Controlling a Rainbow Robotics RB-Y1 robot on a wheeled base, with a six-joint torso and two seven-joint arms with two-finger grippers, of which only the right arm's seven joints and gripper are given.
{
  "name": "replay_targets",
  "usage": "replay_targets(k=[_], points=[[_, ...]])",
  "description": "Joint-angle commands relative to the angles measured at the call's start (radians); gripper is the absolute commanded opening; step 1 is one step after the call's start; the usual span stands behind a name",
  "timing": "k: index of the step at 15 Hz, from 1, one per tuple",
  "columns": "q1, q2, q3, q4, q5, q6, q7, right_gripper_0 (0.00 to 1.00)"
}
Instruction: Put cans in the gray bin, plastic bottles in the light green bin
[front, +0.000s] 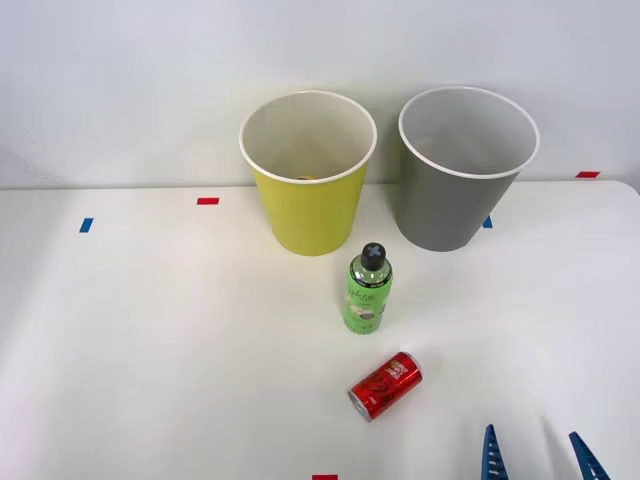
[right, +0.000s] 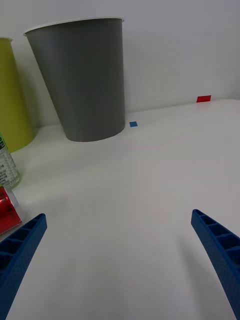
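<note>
The red can lies on its side on the white table, with the green bottle upright just beside it at 12 o'clock. Beyond the bottle stand the light green bin at 11 o'clock and the gray bin at 1 o'clock. The right gripper hovers at the can's 4 o'clock, its blue fingers spread apart and holding nothing.
</note>
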Motion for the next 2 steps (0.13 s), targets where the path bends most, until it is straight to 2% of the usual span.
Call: replay_targets(k=[1, 2], points=[[0.0, 0.0, 0.0, 0.0, 0.0, 0.0, 0.0, 1.0], [0.0, 0.0, 0.0, 0.0, 0.0, 0.0, 0.0, 1.0]])
